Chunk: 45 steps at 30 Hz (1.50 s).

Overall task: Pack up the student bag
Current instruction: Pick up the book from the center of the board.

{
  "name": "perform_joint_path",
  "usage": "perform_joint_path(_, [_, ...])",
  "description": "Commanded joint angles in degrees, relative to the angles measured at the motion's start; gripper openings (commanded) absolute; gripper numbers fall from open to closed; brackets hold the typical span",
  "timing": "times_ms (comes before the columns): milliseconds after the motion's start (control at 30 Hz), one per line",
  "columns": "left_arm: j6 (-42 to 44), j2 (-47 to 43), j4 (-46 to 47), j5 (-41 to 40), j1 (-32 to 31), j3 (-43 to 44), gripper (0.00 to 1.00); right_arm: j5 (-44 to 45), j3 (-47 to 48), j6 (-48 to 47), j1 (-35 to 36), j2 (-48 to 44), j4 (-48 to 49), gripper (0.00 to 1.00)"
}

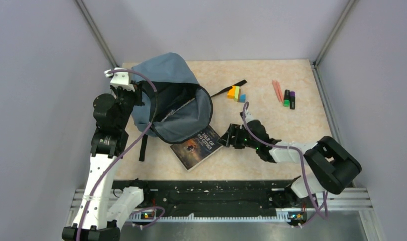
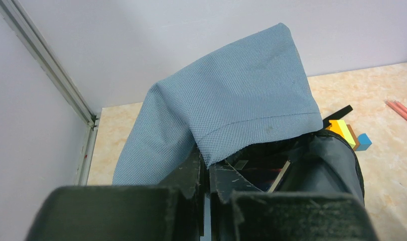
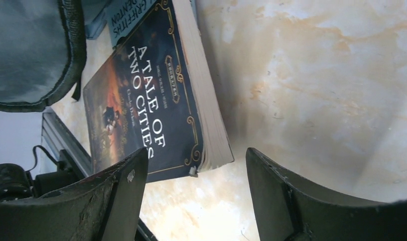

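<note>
At left, the student bag [image 1: 166, 70] lies far-to-near, mouth facing near-right

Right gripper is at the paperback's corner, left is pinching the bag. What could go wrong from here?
1. The right gripper straddles only a corner of the paperback, jaws open; gripped there, the book may droop, fan open or slip.
2. The paperback's far end lies at the student bag's rim, so lifting could snag it.
3. The left gripper pinches just a fold of fabric; if it slips, the mouth may sag.
</note>
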Motion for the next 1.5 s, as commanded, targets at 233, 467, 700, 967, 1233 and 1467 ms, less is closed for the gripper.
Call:
perform_joint_path(233, [-0.21, -0.15, 3.59, -0.69, 0.29, 0.32, 0.0, 1.82, -1.36, 3.89, 2.45, 2.72, 6.49, 0.66])
perform_joint_path(467, [-0.38, -0.49, 3.56, -0.38, 0.29, 0.37, 0.0, 2.24, -2.25, 5.72, 3.12, 4.67, 9.67, 0.66])
perform_joint_path(700, [-0.22, -0.59, 3.59, -0.51, 0.29, 0.28, 0.0, 0.53, -3.5, 11.32, 3.33, 8.59, 19.52, 0.62])
perform_joint_path(967, [-0.2, -0.99, 3.65, -0.25, 0.29, 0.32, 0.0, 4.7, -4.89, 13.97, 3.34, 8.7, 23.79, 0.54])
perform_joint_path(1233, [-0.1, -1.03, 3.6, 0.19, 0.29, 0.32, 0.0, 6.49, -6.29, 16.07, 3.33, 9.39, 29.2, 0.39])
perform_joint_path(1467, [-0.02, -1.34, 3.61, 0.17, 0.29, 0.32, 0.0, 8.07, -7.16, 15.95, 3.33, 6.0, 31.16, 0.18])
